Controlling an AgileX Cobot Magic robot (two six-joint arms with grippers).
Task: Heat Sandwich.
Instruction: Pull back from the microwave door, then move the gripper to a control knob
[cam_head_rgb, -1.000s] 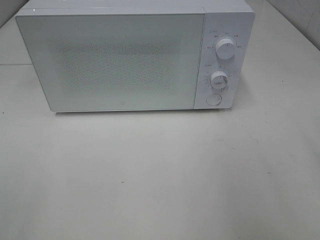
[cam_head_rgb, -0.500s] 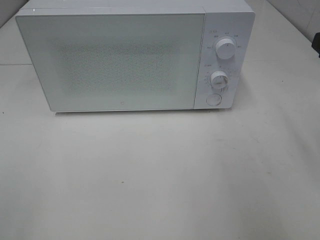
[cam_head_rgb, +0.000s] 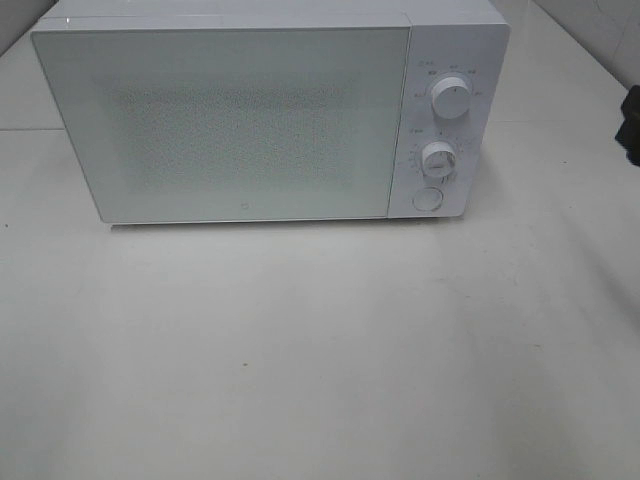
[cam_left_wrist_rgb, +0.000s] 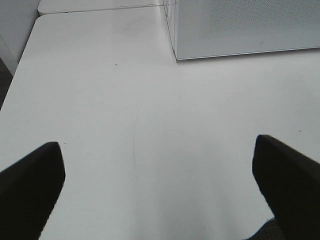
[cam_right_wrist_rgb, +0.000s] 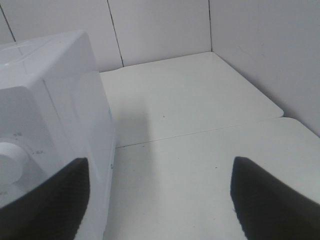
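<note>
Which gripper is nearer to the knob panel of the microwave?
Right. The right gripper hovers just beside the knob panel; the left gripper is over the table, off the opposite corner of the microwave.

Left tool (cam_left_wrist_rgb: 160, 192) and right tool (cam_right_wrist_rgb: 160, 200) both gape wide, empty; edge sliver is probably the right arm (cam_head_rgb: 632, 120).

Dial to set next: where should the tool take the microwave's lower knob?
Pinch the lower knob by its round rim, jaws either side, coming straight at the front panel: it juts forward from that face. The open right tool is nearer.
</note>
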